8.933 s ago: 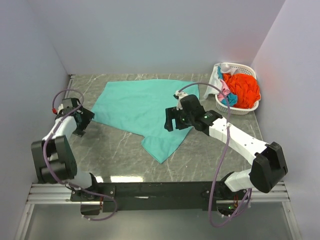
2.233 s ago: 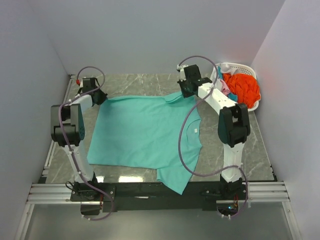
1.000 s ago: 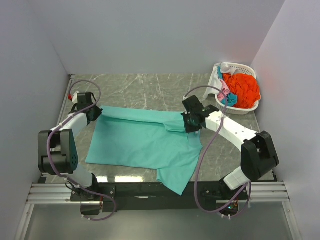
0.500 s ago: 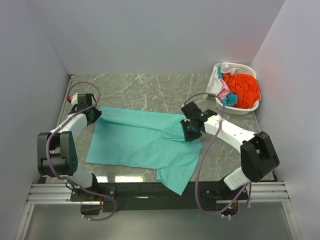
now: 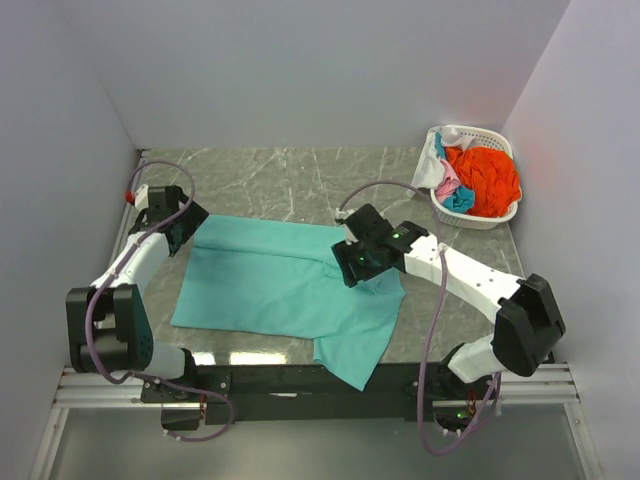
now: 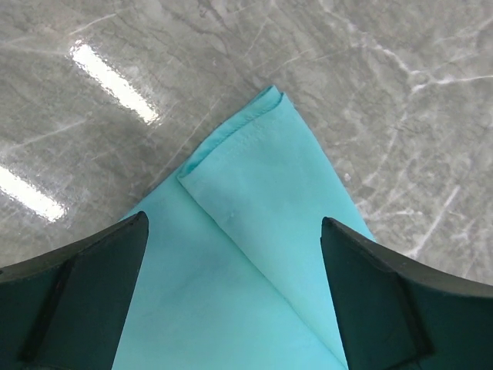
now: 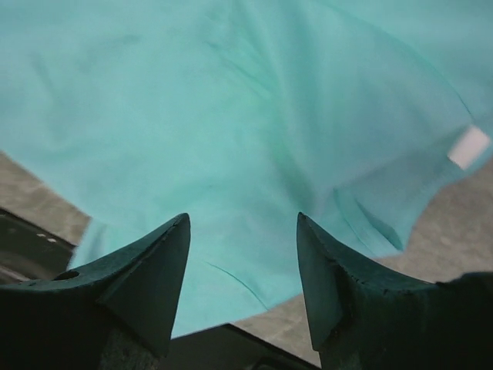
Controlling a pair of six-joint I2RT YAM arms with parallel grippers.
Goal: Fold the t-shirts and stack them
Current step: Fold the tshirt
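Note:
A teal-green t-shirt [image 5: 270, 285] lies flat on the table with its far edge folded toward me. One part hangs over the near table edge. My left gripper [image 5: 180, 225] is open just above the shirt's far left folded corner [image 6: 254, 169]; the cloth lies below its fingers [image 6: 233, 220] and is not held. My right gripper [image 5: 352, 264] is open and hovers over the shirt's right side [image 7: 231, 116], near the white neck label [image 7: 468, 146]; it [image 7: 243, 216] holds nothing. Orange-red [image 5: 485, 175], pink [image 5: 450, 183], white [image 5: 430, 160] and blue [image 5: 458, 200] shirts lie in the basket.
The white latticed basket [image 5: 485, 221] stands at the far right corner, against the right wall. Grey marble tabletop [image 5: 290, 175] shows behind the shirt. Walls close in the left, back and right sides. The black base rail [image 5: 300, 380] runs along the near edge.
My right gripper has moved left and toward me off the fold and now hovers open over the shirt. My left gripper has barely shifted at the far left corner. The folded edge lies still.

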